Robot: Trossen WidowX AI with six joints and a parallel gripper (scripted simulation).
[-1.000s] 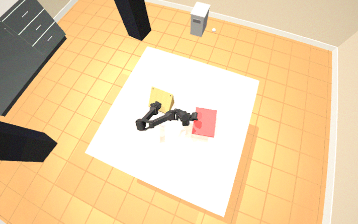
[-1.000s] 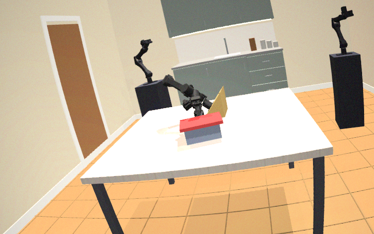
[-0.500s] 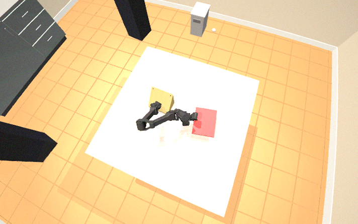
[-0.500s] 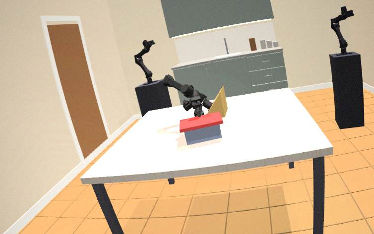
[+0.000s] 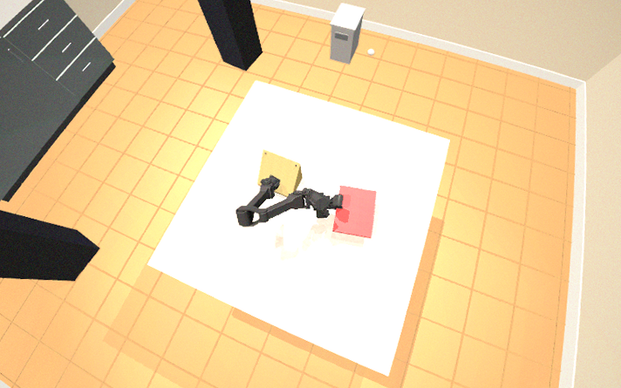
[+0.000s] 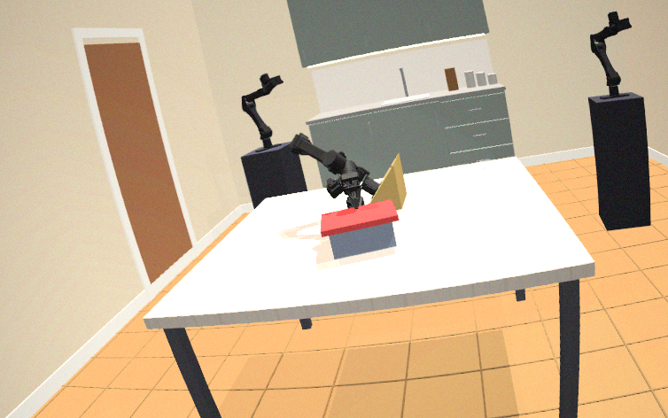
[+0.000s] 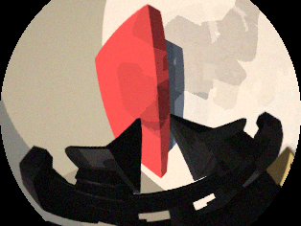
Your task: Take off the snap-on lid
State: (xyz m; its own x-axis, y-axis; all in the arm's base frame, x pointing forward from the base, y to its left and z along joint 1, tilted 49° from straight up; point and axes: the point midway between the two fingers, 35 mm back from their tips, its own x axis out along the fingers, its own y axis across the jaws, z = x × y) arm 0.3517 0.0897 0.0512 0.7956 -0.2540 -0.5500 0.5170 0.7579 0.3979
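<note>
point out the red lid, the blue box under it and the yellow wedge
red lid [image 5: 359, 211] [image 6: 361, 219] [image 7: 127, 77]: top, exterior and wrist views, its upper face
blue box [image 6: 363, 241] [image 7: 177, 77]: exterior and wrist views, a side wall
yellow wedge [image 5: 277, 167] [image 6: 392, 189]: top view, sloping face; exterior view, side

1. A yellow wedge-shaped block [image 5: 280, 170] [image 6: 392, 189] [image 7: 283, 169] stands on the white tabletop, its broad face sloping.
2. A grey box-shaped bin with a pale top [image 5: 344, 35] stands on the orange tiled floor near the wall.
3. A small white round object [image 5: 370, 51] lies on the floor beside the bin.
4. A grey-green kitchen cabinet with drawers [image 5: 22, 110] [image 6: 394, 140] stands along the wall.
5. An upright brown block [image 6: 451, 79] and three pale grey cylinders [image 6: 480, 79] stand on its countertop, near a thin grey faucet [image 6: 403, 81].
6. A brown rectangular door [image 6: 133, 158] sits in a white frame.
</note>
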